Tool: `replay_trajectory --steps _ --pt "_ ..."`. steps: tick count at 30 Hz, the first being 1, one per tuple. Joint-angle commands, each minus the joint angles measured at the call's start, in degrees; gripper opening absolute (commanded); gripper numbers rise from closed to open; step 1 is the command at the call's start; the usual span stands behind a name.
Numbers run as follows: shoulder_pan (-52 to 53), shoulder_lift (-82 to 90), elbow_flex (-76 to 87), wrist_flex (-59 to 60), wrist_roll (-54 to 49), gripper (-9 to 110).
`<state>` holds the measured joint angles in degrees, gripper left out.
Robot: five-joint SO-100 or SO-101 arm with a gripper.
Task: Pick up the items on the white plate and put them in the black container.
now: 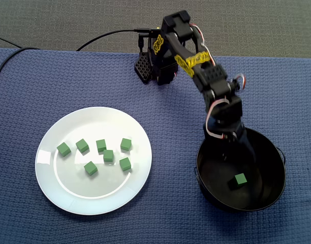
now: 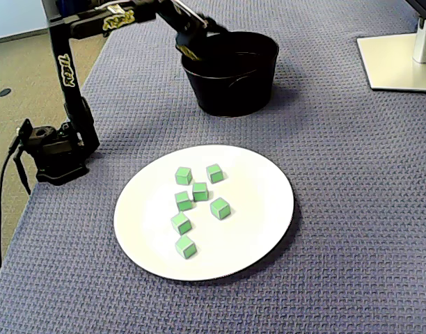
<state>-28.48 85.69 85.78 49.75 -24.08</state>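
The gripper (image 1: 239, 155) is inside the black bowl (image 1: 270, 142) at lower right; whether its jaws are apart cannot be told. Seven green cubes (image 1: 108, 156) lie on the white plate (image 1: 69, 188).

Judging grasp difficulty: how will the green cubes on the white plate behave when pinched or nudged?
The green cubes look small and flat-faced: probably light, unlikely to roll. On the glossy white plate they may slide when nudged. Some sit close, so neighbours may shift.

Only text showing: yellow lettering (image 1: 193, 60) running along black plastic robot arm (image 2: 67, 90) links, staying too blurred for reading in both fixed views.
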Motion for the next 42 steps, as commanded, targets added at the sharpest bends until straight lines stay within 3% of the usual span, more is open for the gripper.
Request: replay_trajectory --steps 1,8,14,20,28,42 --pt "3.6 10.5 -11.7 12.7 -2.9 36" --pt "17.7 18.0 -27.3 33.8 -21.2 35" --pt "35.9 19.5 -21.4 41.0 -47.5 32" --pt "48.6 17.1 -9.2 39.6 -65.0 30" --pt "54.3 10.8 3.8 31.5 -71.0 31" --pt "53.7 2.4 13.0 18.1 -68.1 33"
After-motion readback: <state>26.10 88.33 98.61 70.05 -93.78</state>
